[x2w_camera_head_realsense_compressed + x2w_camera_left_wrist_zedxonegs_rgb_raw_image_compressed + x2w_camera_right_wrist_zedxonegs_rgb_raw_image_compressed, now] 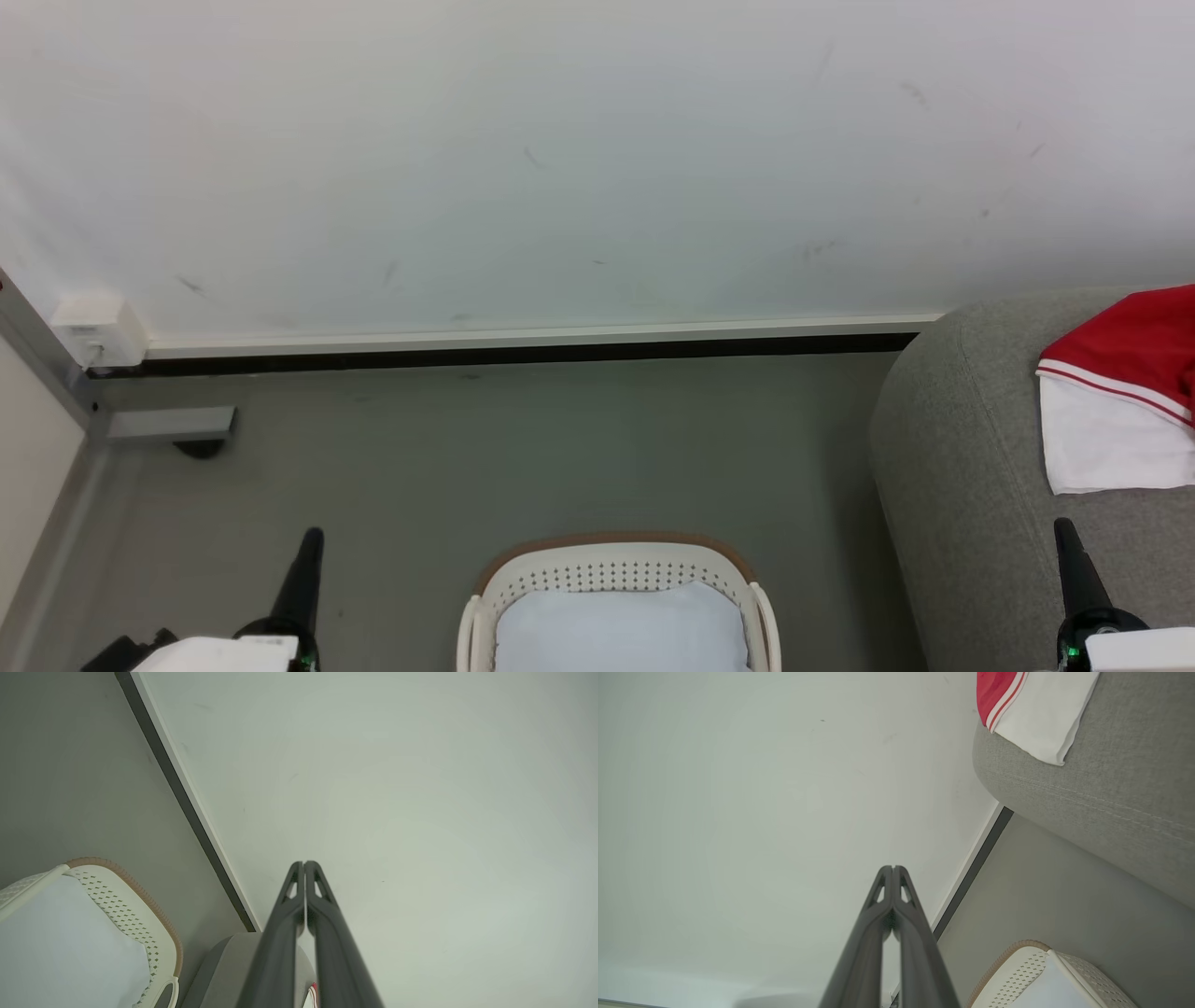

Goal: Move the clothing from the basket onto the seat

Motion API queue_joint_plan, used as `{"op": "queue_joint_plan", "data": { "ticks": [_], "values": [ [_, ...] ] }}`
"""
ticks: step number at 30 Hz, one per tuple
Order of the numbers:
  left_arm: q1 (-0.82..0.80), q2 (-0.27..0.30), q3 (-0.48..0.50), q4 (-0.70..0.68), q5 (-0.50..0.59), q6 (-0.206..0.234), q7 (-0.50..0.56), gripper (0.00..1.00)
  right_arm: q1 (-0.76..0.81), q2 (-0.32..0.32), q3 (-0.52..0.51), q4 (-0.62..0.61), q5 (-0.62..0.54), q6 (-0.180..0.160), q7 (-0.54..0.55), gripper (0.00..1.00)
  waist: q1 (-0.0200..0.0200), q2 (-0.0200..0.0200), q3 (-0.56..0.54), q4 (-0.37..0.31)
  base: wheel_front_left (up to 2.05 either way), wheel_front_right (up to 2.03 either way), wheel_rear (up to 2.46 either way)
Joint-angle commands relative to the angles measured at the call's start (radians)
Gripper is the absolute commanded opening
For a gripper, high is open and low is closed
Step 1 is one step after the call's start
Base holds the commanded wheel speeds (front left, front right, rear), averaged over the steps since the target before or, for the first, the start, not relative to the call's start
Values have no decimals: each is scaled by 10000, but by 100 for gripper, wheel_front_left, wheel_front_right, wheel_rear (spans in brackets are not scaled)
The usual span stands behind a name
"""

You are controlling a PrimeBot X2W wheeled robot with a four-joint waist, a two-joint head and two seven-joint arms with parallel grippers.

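Two clenched: left pincer [314, 536], right pincer [1063, 528]; clothing [1116, 420] on seat [962, 467] cropped at edge.

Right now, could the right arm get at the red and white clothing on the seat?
Probably yes. Nothing stands between the shut right gripper and the clothing, which lies uncovered on the seat ahead of it. It must open first.

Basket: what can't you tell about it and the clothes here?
Oval white perforated plastic basket: the head view's bottom edge cuts off its near part.
Under the pale bluish-white flat sheet inside it: hidden in all three views, so any clothing beneath cannot be told.
Red and white fabric clothing on the grey woven sofa: cut by the head view's right edge; the garment count is unclear.
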State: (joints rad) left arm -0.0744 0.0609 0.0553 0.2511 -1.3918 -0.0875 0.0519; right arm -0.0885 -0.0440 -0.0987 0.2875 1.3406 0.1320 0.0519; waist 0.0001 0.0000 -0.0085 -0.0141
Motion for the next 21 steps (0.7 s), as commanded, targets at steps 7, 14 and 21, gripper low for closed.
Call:
{"op": "queue_joint_plan", "data": {
  "ticks": [7,14,21],
  "values": [
    [-215,-23,226,-68,-672,-164,205,0,-191,-97,-69,-203,875,-19,211,0,-1,0,29,35,0,0,0],
    [-274,-44,342,-69,-1183,-264,350,0,-201,-98,-104,-279,1459,-20,342,0,-1,0,53,65,0,0,0],
    [-318,-67,475,-69,-1632,-350,471,0,-222,-99,-140,-356,2021,-22,464,0,-1,0,78,94,0,0,0]
  ]
}}
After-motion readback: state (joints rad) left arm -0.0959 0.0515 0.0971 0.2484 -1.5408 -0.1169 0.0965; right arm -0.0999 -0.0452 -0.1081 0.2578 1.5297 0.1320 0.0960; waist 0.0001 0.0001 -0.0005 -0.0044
